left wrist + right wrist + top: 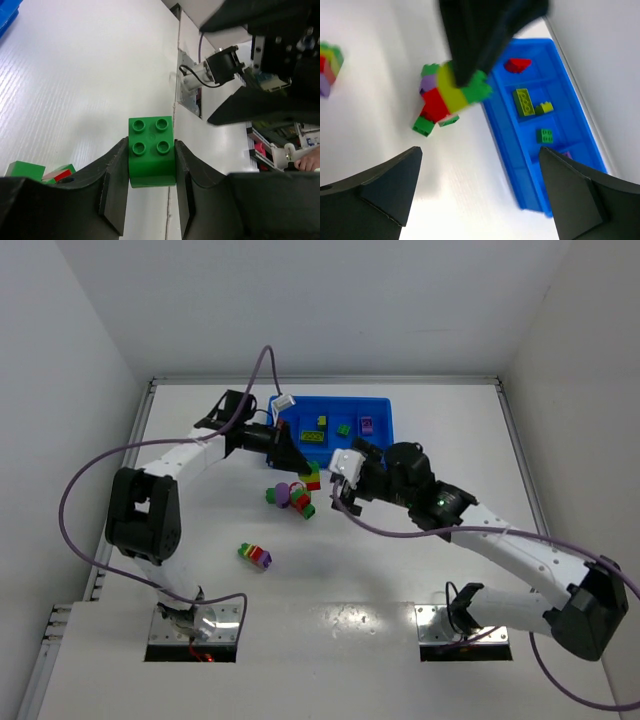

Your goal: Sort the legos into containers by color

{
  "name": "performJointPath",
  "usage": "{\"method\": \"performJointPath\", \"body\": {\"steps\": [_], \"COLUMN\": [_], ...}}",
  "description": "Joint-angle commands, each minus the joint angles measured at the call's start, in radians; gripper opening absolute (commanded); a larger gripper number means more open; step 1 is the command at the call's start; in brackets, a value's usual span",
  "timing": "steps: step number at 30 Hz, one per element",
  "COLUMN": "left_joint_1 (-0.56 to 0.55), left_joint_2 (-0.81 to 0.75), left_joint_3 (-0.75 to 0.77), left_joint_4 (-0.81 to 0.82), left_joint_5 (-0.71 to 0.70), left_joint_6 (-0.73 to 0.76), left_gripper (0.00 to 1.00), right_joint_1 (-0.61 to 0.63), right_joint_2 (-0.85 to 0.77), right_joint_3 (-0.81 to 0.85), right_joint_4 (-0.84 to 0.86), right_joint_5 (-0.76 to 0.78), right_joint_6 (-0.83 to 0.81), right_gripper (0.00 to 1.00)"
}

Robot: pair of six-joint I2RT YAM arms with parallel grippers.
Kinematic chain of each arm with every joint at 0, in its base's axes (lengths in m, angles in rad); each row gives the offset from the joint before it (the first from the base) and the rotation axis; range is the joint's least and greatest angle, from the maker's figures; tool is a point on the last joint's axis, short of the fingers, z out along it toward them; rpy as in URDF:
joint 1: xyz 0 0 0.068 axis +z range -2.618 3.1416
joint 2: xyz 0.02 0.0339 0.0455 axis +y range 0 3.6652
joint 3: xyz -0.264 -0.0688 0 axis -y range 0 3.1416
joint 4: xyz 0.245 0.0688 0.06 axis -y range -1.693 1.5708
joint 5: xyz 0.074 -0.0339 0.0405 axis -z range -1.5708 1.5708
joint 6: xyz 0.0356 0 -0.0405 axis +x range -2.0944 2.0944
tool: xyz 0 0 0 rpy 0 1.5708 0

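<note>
Your left gripper is pinching a green four-stud brick; your right gripper is hanging spread wide.

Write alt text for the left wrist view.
A green four-stud lego is clamped between the two black fingers of the left end effector, with the white table behind it. More green and red legos lie at lower left, and a corner of the blue tray shows at upper left.

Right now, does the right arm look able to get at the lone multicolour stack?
Probably yes: the right gripper is open and empty, the stack lies by itself on the table, and the left gripper, shut on a green brick, is up by the tray.
</note>
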Motion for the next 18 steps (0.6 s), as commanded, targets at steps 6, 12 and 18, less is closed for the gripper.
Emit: {"method": "performJointPath", "body": {"steps": [6, 12, 18], "left_joint_1": [0.010, 0.030, 0.030], "left_joint_2": [-0.169, -0.249, -0.191], "left_joint_3": [-0.038, -0.115, -0.124], "left_joint_4": [0.179, 0.595, 0.786], "left_joint_5": [-0.011, -0.091, -0.056], "left_joint_6": [0.009, -0.264, -0.560], "left_gripper": [0.00, 0.00, 0.00], "right_joint_1": [-0.190, -0.329, -0.359], "right_joint_2": [-0.028, 0.184, 0.293], "right_joint_3": [0.005, 0.062, 0.139], "right_joint_4": [0.024, 0.240, 0.524], "right_joint_5": [-0.189, -0.608, -0.858], "right_joint_6": [0.569, 0.937, 1.102], "right_gripper": [0.84, 0.72, 0.71]}}
